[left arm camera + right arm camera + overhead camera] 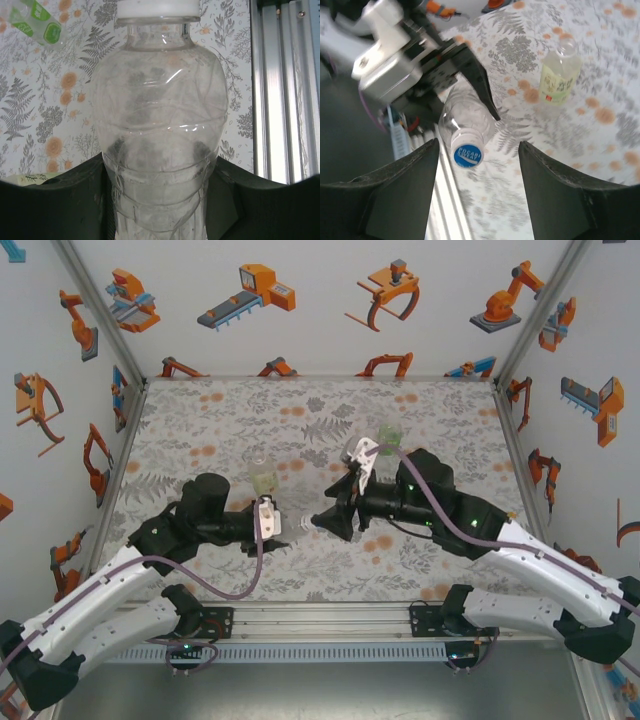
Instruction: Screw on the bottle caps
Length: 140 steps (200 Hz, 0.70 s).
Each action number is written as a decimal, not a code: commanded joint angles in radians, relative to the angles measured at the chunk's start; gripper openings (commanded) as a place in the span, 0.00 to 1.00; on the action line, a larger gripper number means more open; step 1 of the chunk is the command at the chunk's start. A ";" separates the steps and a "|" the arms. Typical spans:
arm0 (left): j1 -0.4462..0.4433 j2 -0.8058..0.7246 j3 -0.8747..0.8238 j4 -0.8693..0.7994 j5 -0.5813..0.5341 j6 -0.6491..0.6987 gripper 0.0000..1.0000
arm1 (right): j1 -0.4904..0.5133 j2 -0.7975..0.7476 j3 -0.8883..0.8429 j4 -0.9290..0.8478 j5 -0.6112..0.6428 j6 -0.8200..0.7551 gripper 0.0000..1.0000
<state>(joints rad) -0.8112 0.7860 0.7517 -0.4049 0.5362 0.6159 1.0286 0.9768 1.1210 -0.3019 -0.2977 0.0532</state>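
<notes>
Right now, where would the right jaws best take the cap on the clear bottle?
Grip the cap by its round side wall, coming straight on along the bottle's axis. The clear bottle lies roughly level in the left jaws, its cap facing the open right jaws.

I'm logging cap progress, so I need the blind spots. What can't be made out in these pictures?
Left wrist view: the cap on the clear bottle is cut by the top edge, so its seating is unseen.
Green bottle: cropped by the left wrist view's corner, too small in the top view; capped or not is unclear.
</notes>
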 commanded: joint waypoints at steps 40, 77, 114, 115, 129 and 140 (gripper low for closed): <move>-0.003 -0.021 0.040 -0.008 0.073 0.003 0.00 | 0.004 0.041 0.045 -0.094 -0.207 -0.511 0.57; -0.003 -0.019 0.039 -0.009 0.082 -0.001 0.00 | 0.005 0.048 0.010 -0.039 -0.236 -0.498 0.47; -0.003 -0.026 0.035 -0.010 0.080 -0.004 0.00 | 0.005 0.051 -0.020 -0.004 -0.247 -0.479 0.45; -0.003 -0.026 0.036 -0.010 0.080 -0.004 0.00 | 0.005 0.051 -0.020 -0.003 -0.247 -0.478 0.44; -0.003 -0.026 0.034 -0.009 0.080 -0.005 0.00 | 0.004 0.057 -0.025 0.010 -0.254 -0.470 0.43; -0.003 -0.027 0.036 -0.009 0.080 -0.005 0.00 | 0.005 0.059 -0.026 0.021 -0.257 -0.465 0.41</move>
<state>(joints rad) -0.8112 0.7723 0.7574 -0.4126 0.5819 0.6136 1.0302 1.0302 1.1057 -0.3431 -0.5198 -0.4126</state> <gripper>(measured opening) 0.532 0.432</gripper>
